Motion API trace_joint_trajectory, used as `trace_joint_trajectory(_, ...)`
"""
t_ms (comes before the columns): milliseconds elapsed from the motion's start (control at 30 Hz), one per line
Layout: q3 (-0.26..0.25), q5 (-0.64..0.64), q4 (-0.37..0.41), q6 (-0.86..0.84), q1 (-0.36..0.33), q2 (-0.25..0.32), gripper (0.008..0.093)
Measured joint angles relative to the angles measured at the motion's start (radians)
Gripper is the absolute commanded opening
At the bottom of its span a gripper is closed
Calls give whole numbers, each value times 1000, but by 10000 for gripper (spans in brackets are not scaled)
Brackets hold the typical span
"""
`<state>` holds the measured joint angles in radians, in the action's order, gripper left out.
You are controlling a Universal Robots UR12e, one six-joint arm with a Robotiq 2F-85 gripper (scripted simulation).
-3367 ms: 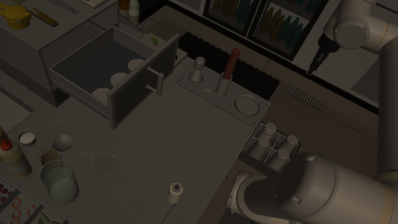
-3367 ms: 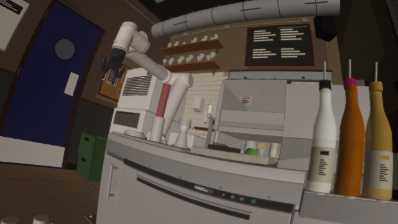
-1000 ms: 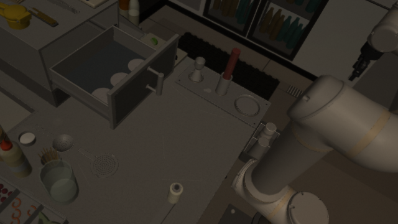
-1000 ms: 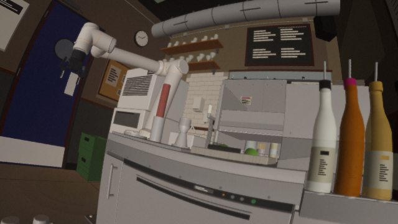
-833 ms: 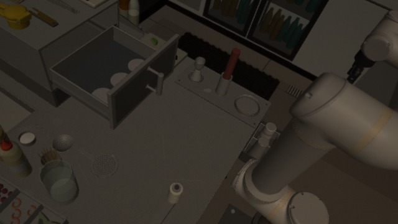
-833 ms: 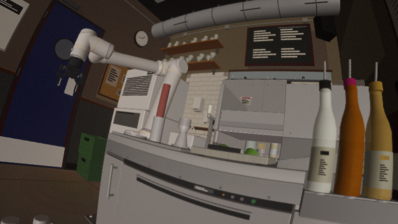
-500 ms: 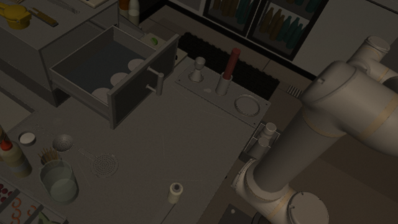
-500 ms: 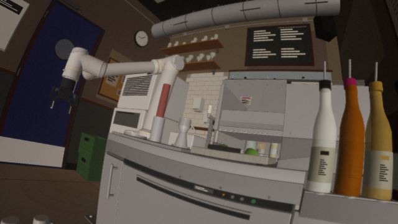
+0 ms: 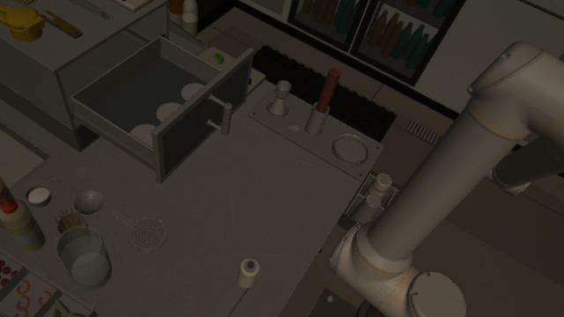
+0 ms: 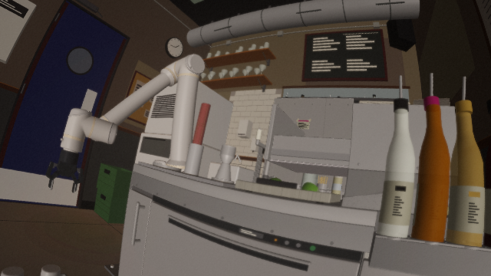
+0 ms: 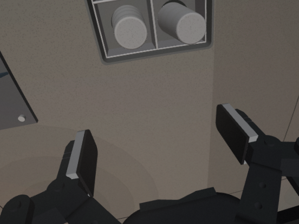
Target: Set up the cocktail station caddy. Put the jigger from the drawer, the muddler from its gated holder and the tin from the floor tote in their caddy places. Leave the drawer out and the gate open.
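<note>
On the counter's far side the caddy [image 9: 315, 132] holds the jigger [image 9: 279, 100] at its left end and the red muddler [image 9: 325, 97] upright in its tube, while its ring seat [image 9: 350, 149] is empty. Down on the floor beside the counter, the tote [image 11: 153, 28] has compartments, two of them each with a grey tin: a ribbed one [image 11: 130, 28] and a smooth one [image 11: 184, 23]. My gripper [image 11: 162, 151] hangs open and empty over the floor, short of the tote, well off the counter's side [image 10: 61, 180]. The drawer [image 9: 154, 105] stands pulled out.
The arm's thick links [image 9: 440, 176] are over the floor to the right of the counter. On the counter's near left are a glass [image 9: 83, 257], a strainer [image 9: 147, 233] and a small roll [image 9: 249, 273]. Green crates [image 10: 111, 191] stand on the floor behind my gripper.
</note>
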<state>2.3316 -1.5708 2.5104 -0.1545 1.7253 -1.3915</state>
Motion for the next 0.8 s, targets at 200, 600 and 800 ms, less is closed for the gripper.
trace_joint_trajectory(200,33,0,202,0,0,169,934)
trace_joint_trajectory(600,27,0,498,0,0,471,934)
trace_joint_trajectory(800,10,0,577,0,0,566,934)
